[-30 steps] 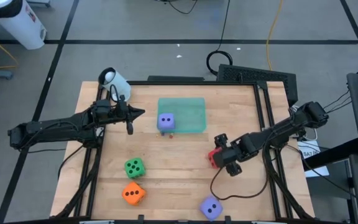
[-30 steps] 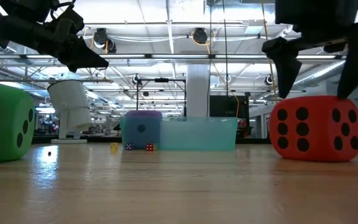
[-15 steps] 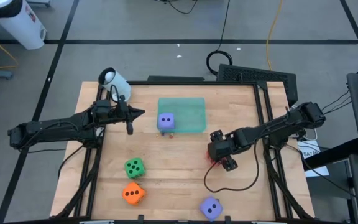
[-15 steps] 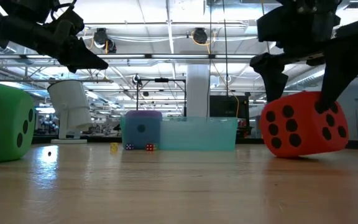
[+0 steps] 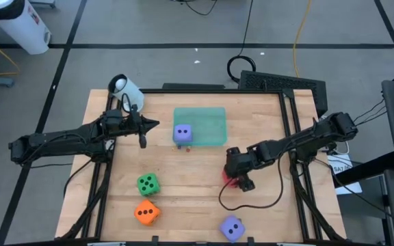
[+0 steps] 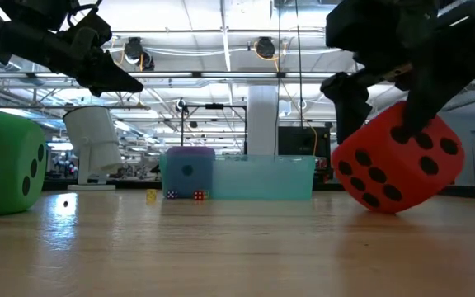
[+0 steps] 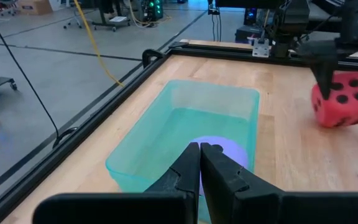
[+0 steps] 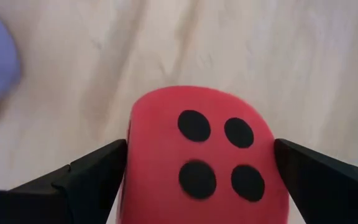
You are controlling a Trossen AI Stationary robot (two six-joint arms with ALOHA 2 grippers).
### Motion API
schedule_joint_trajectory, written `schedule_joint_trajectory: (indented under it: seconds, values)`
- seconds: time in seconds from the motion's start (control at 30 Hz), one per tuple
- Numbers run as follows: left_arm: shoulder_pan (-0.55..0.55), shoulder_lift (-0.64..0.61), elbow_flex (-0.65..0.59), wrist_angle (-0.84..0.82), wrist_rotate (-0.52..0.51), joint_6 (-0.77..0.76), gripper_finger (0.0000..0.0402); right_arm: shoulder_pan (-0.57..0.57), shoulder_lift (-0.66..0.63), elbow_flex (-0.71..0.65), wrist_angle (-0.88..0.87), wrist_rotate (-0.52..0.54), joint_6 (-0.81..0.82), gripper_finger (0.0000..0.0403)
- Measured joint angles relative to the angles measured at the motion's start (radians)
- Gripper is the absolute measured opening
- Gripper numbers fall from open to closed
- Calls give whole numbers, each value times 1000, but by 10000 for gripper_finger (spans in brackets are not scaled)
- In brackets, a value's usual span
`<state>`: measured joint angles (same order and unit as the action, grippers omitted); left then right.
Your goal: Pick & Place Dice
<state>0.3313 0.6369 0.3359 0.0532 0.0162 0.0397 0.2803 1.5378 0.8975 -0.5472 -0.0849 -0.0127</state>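
Note:
The red die sits tilted between my right gripper's open fingers, right of the table's middle; the low view shows the red die and the right wrist view shows the red die between the fingers. One purple-blue die sits in the teal tray. The green die, the orange die and the second purple-blue die rest flat on the table nearer the near edge. My left gripper is shut and hovers left of the tray, touching nothing. My right gripper is open, with the red die between its fingers. The fingers come from above, slanting down. The die is tilted, and only its lower edge meets the table.
A white cylindrical device stands at the table's far left corner. A few tiny dice lie on the wood just near the tray. A black frame rail runs along the table's right side. Bare wood lies between the tray and the near dice.
My right gripper has moved down around the red die. The die has shifted left and tipped from lying flat onto one lower edge.

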Motion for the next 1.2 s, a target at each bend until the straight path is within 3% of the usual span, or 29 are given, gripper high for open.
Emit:
schedule_joint_trajectory:
  seconds: [0.13, 0.37, 0.63, 0.9, 1.0, 1.2]
  values:
    - [0, 0, 0, 0, 0, -6, 21, 5, -3, -40, 24, -15, 31, 391]
    - [0, 0, 0, 1, 0, -16, 21, 25, -2, -54, 60, 67, 51, 387]
    - [0, 0, 0, 1, 0, -19, 21, 51, -39, -3, 127, 125, -39, 326]
    - [0, 0, 0, 1, 0, -19, 21, 65, -53, 107, 51, 185, -80, 309]
    - [0, 0, 0, 0, 0, -19, 21, 73, -56, 140, 32, 240, -81, 296]
    - [0, 0, 0, 0, 0, -22, 21, 74, -57, 147, -5, 241, -9, 264]
